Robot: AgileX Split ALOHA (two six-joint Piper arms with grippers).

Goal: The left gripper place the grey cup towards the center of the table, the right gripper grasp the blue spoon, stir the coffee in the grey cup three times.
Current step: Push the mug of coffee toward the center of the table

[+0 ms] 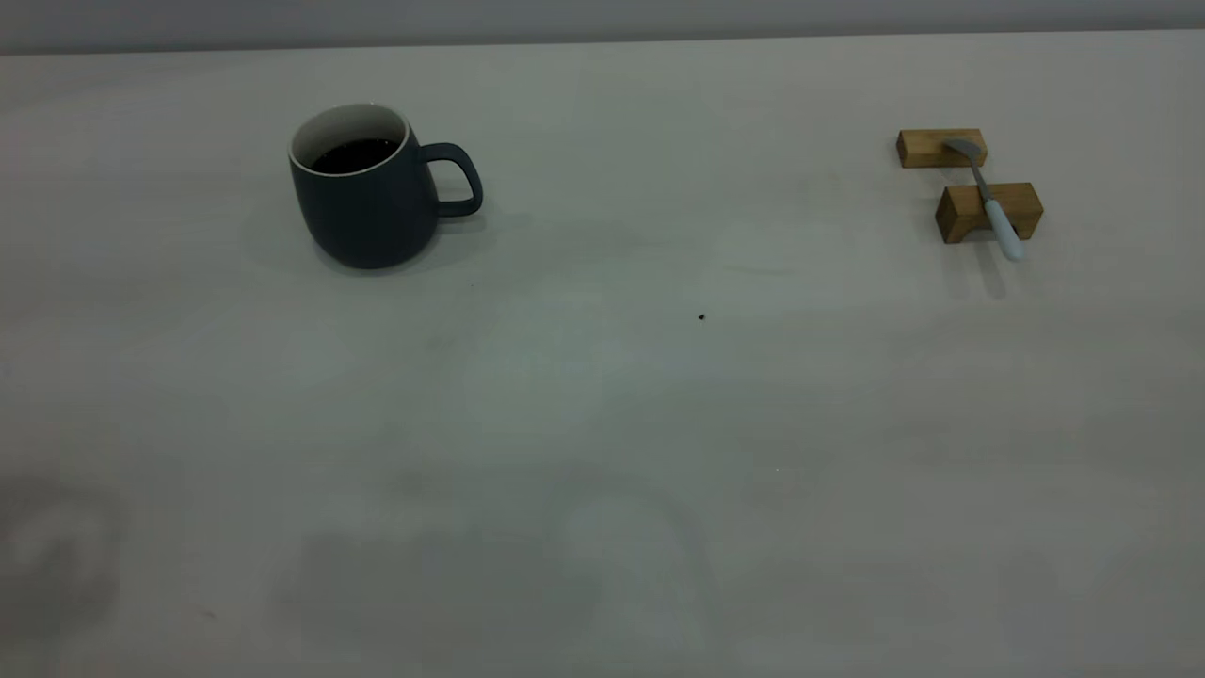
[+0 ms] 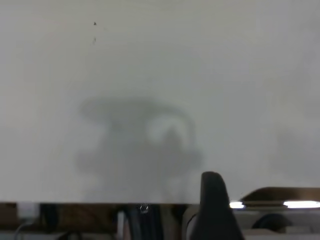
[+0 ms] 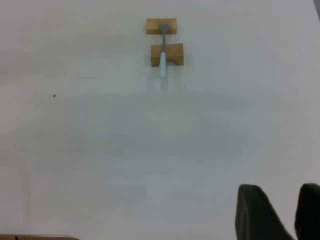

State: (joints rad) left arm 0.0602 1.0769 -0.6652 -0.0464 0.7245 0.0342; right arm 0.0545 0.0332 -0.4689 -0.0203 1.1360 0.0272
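Cup [image 1: 369, 193]: upright on bench [image 1: 602, 424], handle toward the blocks; coffee [image 1: 353, 155] inside.
Spoon [image 1: 988, 198]: well apart from cup, bowl on far block [image 1: 939, 148], blue handle over near block [image 1: 988, 212], overhanging it.
Speck [image 1: 701, 317]: between cup and blocks.
Left claw [image 2: 212, 210]: away from cup, over bare bench; one finger seen, gap wide.
Right claw [image 3: 280, 212]: well short of spoon, fingers apart, nothing held.

Exterior view: the table [image 1: 602, 424] is seen from above, at an angle, toward its far edge.
Left wrist view: bare tabletop is faced from well above; one dark fingertip [image 2: 214, 200] is caught.
Right wrist view: the wooden blocks [image 3: 166, 47] are faced from afar.
Shared: blocks and the dark speck [image 1: 701, 317] are seen in both the exterior and right wrist views.
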